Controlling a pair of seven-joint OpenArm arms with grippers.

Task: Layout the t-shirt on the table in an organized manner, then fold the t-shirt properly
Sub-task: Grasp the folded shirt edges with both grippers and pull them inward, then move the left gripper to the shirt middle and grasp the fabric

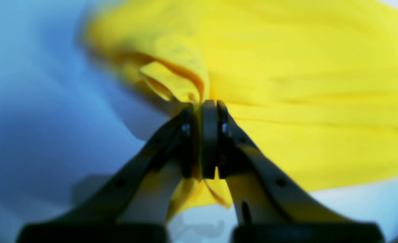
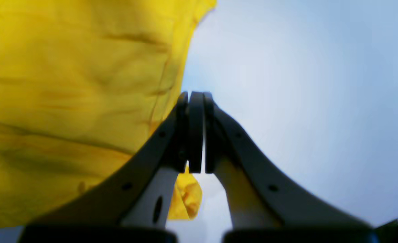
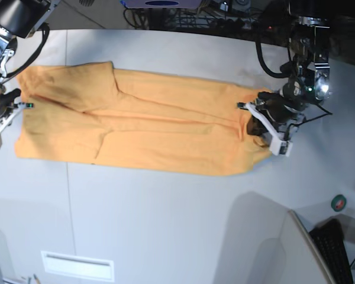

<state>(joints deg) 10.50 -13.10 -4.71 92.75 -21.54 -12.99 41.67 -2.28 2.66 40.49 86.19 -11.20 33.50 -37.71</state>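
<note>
The t-shirt [image 3: 154,130] lies stretched lengthwise across the table [image 3: 165,225], with folds running along it. At its right end in the base view, my left gripper [image 3: 255,125] is shut on a bunched bit of cloth. The left wrist view shows that yellow-looking fabric [image 1: 303,84] pinched between the closed jaws of the left gripper [image 1: 204,103]. My right gripper [image 3: 15,109] sits at the shirt's left edge. In the right wrist view the right gripper [image 2: 195,94] is shut, with the shirt [image 2: 67,101] to its left and nothing seen between the pads.
A small green roll [image 3: 339,202] lies near the table's right edge, and a dark keyboard [image 3: 337,248] shows at the bottom right beside a pale raised panel [image 3: 266,242]. Cables [image 3: 225,12] run along the far edge. A white label [image 3: 77,265] sits near the front.
</note>
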